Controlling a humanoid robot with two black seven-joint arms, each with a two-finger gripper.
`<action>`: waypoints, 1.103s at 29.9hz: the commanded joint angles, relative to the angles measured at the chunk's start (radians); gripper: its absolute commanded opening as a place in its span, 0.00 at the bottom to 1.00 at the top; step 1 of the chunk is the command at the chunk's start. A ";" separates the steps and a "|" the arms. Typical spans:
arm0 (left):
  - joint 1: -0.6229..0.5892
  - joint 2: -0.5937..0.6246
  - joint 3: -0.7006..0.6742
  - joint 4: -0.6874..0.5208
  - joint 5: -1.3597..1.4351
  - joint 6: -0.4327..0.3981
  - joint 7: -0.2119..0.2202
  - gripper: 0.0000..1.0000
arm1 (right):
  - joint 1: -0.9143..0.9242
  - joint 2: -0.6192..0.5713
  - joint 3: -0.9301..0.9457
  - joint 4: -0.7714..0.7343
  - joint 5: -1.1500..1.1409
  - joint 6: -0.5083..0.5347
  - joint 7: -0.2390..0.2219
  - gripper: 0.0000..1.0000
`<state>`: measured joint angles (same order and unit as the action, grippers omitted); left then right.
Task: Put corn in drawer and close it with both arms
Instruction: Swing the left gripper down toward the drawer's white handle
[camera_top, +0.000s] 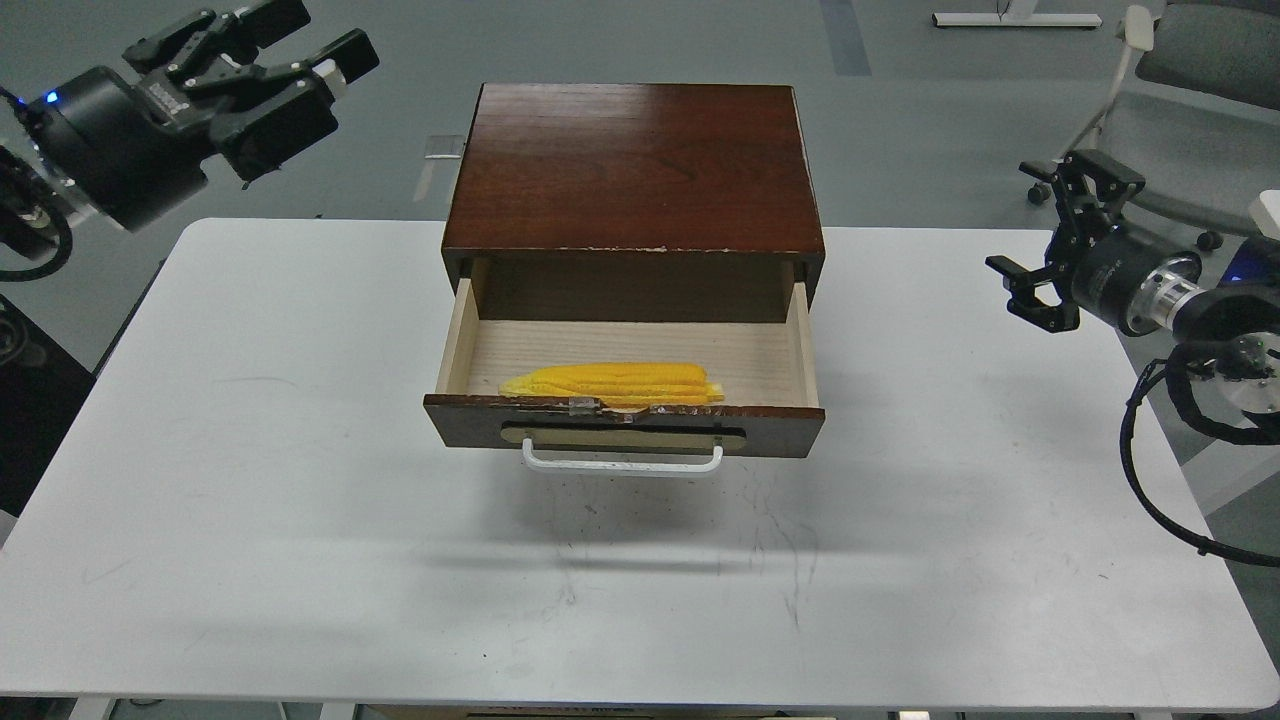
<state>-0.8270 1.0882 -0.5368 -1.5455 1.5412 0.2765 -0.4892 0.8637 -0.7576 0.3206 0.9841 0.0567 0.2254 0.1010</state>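
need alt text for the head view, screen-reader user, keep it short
A yellow corn cob lies inside the open drawer of a dark brown wooden cabinet on a white table. The left gripper and right gripper hang open and empty off to either side, touching nothing.

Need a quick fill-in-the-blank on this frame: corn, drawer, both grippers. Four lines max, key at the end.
1. The corn lies inside the drawer, close to its ____ wall.
2. The drawer is ____, not yet pushed in.
3. The left gripper and the right gripper both have their fingers ____ and hold nothing.
4. The drawer's white handle is touched by ____ gripper.

Missing words: front; open; open; neither
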 joint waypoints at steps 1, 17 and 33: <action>0.006 0.006 0.024 -0.011 0.068 0.029 0.001 0.00 | 0.000 0.000 0.002 -0.007 0.000 0.000 0.000 1.00; 0.009 0.128 0.218 -0.159 0.250 0.212 0.001 0.00 | -0.006 0.004 0.000 -0.045 0.000 0.002 0.000 1.00; 0.081 0.160 0.396 -0.214 0.640 0.212 0.001 0.00 | -0.023 0.017 -0.002 -0.111 0.000 0.002 0.008 1.00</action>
<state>-0.7891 1.2513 -0.1401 -1.7609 2.1279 0.4891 -0.4887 0.8413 -0.7428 0.3184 0.8744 0.0567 0.2271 0.1086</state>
